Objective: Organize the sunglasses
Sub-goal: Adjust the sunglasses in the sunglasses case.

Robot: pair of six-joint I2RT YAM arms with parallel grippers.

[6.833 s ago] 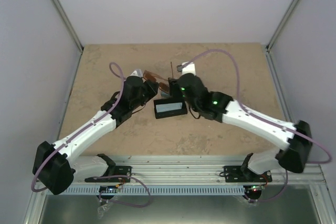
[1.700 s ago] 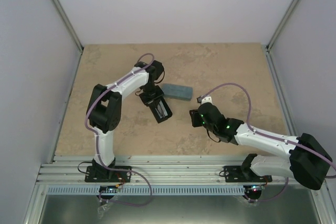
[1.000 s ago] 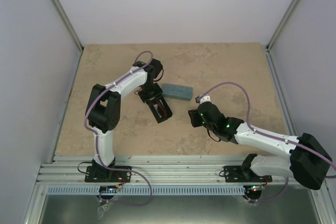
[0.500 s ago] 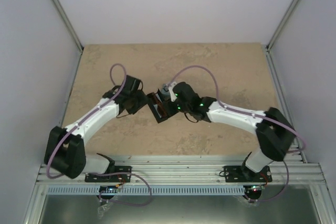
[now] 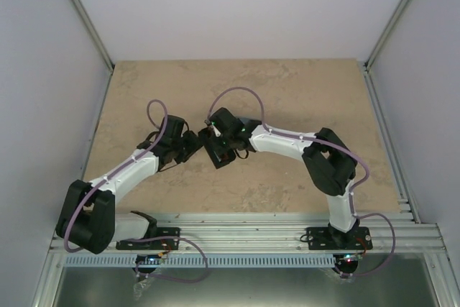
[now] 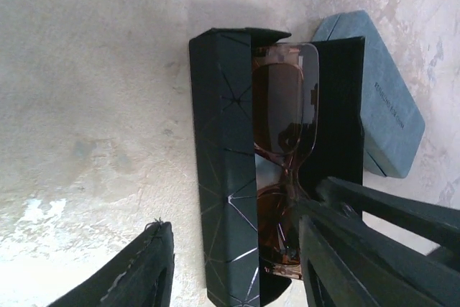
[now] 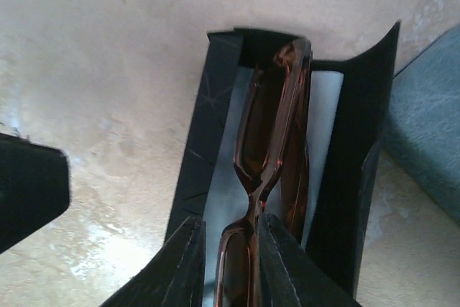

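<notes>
Right tool (image 7: pixel 231 231) pinches the brown sunglasses (image 7: pixel 266 127) inside the open black case (image 7: pixel 205 134), mid-counter (image 5: pixel 302 84); left tool (image 6: pixel 230 264) is half open.

My gripper (image 6: pixel 233 257) is half open, fingers (image 6: pixel 136 275) either side of the open black case (image 6: pixel 223 163) near end. Brown sunglasses (image 6: pixel 287 106) on edge inside it. Grey-blue case (image 6: pixel 388 113) just beside, right.
</notes>
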